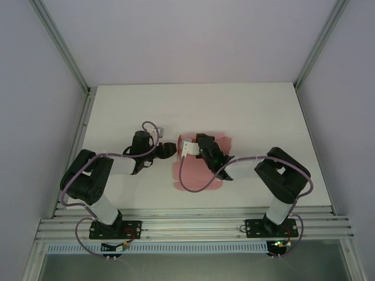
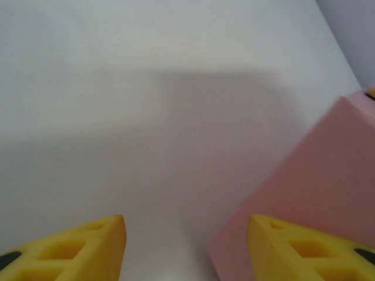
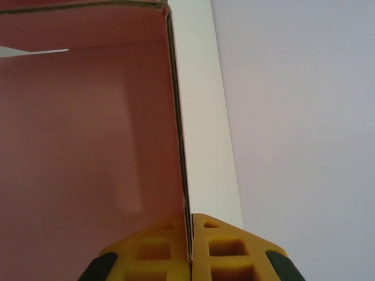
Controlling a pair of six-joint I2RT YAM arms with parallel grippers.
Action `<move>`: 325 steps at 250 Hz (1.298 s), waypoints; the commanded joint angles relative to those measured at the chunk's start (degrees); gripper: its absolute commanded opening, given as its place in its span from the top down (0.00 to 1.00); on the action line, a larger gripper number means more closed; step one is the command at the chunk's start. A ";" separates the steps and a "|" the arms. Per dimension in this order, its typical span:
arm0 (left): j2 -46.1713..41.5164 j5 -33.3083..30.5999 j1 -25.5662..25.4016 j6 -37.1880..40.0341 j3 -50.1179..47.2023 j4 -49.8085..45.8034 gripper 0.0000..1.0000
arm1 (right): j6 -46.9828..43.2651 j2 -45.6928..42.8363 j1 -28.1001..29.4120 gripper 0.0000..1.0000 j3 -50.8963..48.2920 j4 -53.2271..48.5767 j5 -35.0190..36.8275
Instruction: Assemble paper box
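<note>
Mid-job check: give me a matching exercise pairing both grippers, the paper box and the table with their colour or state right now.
Things:
1. left gripper
2. right gripper
3. paper box
4. table

States:
A. pink, lying between the two arms
B. white surface
C. pinched shut on a thin wall edge
D. fingers apart, nothing clamped between them

Pairs: 1-D, 2-C, 3-A, 4-B
</note>
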 commanded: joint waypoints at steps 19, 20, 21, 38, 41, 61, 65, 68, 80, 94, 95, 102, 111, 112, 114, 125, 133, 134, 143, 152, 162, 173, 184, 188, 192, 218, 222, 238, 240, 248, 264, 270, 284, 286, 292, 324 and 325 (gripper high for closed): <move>-4.16 5.37 -2.58 3.47 -0.97 1.05 0.43 | 1.69 -1.57 0.50 0.98 -0.71 -1.41 -0.18; -4.22 5.39 -2.65 3.48 -0.97 1.03 0.43 | 1.70 -1.55 0.46 0.98 -0.66 -1.41 -0.19; -4.30 5.41 -2.64 3.49 -0.98 0.97 0.43 | 1.75 -1.54 0.44 0.98 -0.64 -1.41 -0.23; -5.19 5.77 -2.89 3.80 -1.36 1.21 0.43 | 2.06 -1.63 0.50 0.98 -0.46 -3.13 -0.44; -5.35 5.64 -2.89 3.84 -1.49 1.30 0.43 | 2.07 -1.70 0.46 0.98 -0.45 -3.09 -0.44; -6.03 5.48 -3.10 3.98 -2.02 1.35 0.43 | 2.24 -1.88 0.48 0.98 -0.46 -3.26 -0.50; -6.12 5.51 -3.07 3.94 -1.99 1.40 0.43 | 2.33 -1.88 0.44 0.98 -0.45 -3.30 -0.54; -6.13 5.47 -3.14 3.91 -2.09 1.44 0.43 | 2.36 -1.93 0.50 0.98 -0.18 -3.26 -0.54; -6.04 5.95 -3.16 3.91 -2.11 1.52 0.43 | 2.44 -1.97 0.42 0.98 -0.65 -3.30 -0.63; -5.74 6.64 -3.16 3.98 -1.94 1.62 0.43 | 2.33 -1.97 0.47 0.98 -0.79 -2.94 -0.57; -5.76 6.64 -3.16 3.96 -1.94 1.62 0.43 | 2.33 -1.97 0.45 0.98 -0.84 -2.92 -0.56; -5.69 6.69 -3.16 3.84 -2.03 1.68 0.43 | 2.12 -2.02 0.44 0.99 -1.11 -2.53 -0.58; -5.52 7.07 -3.17 3.81 -2.20 2.25 0.43 | 2.04 -2.14 0.48 0.99 -1.32 -2.19 -0.58; -5.51 7.17 -3.16 3.78 -2.20 2.33 0.43 | 2.05 -2.14 0.50 0.99 -1.32 -2.15 -0.61; -5.45 7.17 -3.18 3.68 -2.27 2.50 0.43 | 2.04 -2.12 0.44 0.99 -1.39 -2.13 -0.62; -5.49 7.88 -3.16 3.26 -2.45 2.90 0.43 | 2.16 -2.50 0.42 0.98 -1.42 -2.62 -0.91; -5.66 8.54 -3.21 3.26 -2.56 3.01 0.43 | 2.33 -2.80 0.42 0.98 -1.43 -3.07 -1.13; -5.68 8.61 -3.19 3.20 -2.60 3.02 0.43 | 2.33 -2.82 0.46 0.98 -1.47 -3.08 -1.10; -6.22 8.60 -3.18 2.98 -2.78 2.30 0.43 | 2.48 -3.15 0.48 0.98 -1.42 -3.66 -1.31; -7.07 7.99 -3.20 2.89 -3.01 1.23 0.43 | 2.90 -3.67 0.42 0.98 -1.20 -5.18 -1.59; -8.42 6.64 -3.24 2.71 -3.62 -0.12 0.40 | 3.65 -4.26 0.42 0.98 -0.82 -7.08 -1.82; -10.47 5.42 -3.24 2.53 -4.47 -1.67 0.39 | 4.32 -4.80 0.40 0.98 -0.35 -9.37 -2.40; -13.25 4.09 -3.25 2.18 -5.61 -2.56 0.37 | 4.86 -5.33 0.42 0.98 0.11 -11.83 -2.83; -14.29 3.55 -3.21 1.84 -5.96 -2.87 0.37 | 5.12 -5.54 0.33 0.98 0.29 -12.57 -3.03; -15.23 3.06 -3.25 1.67 -6.34 -3.10 0.37 | 5.26 -5.72 0.33 0.98 0.34 -13.16 -3.12; -22.06 1.02 -3.30 1.80 -7.55 -6.68 0.35 | 5.88 -5.93 0.23 0.99 1.13 -15.95 -3.20; -22.88 0.32 -3.46 2.02 -7.69 -7.27 0.35 | 5.95 -5.93 0.18 0.99 1.30 -16.00 -3.18; -24.72 -1.72 -3.52 3.55 -8.03 -8.59 0.34 | 5.96 -5.81 0.19 0.99 1.38 -15.98 -3.54; -24.82 -1.90 -3.58 3.77 -8.06 -8.58 0.34 | 5.98 -5.80 0.23 0.99 1.40 -15.99 -3.62; -24.76 -2.29 -3.51 4.14 -7.93 -8.63 0.34 | 6.16 -5.67 0.20 0.99 1.64 -16.21 -3.84; -23.52 -1.77 -3.51 4.55 -6.40 -9.98 0.35 | 6.09 -5.08 0.22 0.99 2.24 -16.44 -3.75; -22.91 -1.48 -3.60 4.63 -5.86 -10.39 0.36 | 6.04 -4.78 0.23 0.99 2.41 -16.36 -3.61; -21.20 -2.00 -3.80 5.15 -4.87 -10.54 0.37 | 5.94 -4.52 0.23 1.00 2.56 -15.44 -3.42; -20.99 -2.32 -3.85 5.23 -4.74 -10.72 0.37 | 5.94 -4.52 0.28 1.00 2.55 -15.36 -3.44; -20.29 -3.78 -3.88 5.28 -4.27 -11.22 0.39 | 5.93 -4.58 0.20 1.00 2.54 -15.19 -3.59; -17.85 -4.61 -4.03 6.11 -2.67 -12.82 0.51 | 6.28 -4.87 0.04 1.00 3.07 -16.73 -3.96; -17.79 -4.43 -4.03 6.16 -2.66 -12.81 0.52 | 6.24 -4.87 0.06 1.00 3.07 -16.80 -3.96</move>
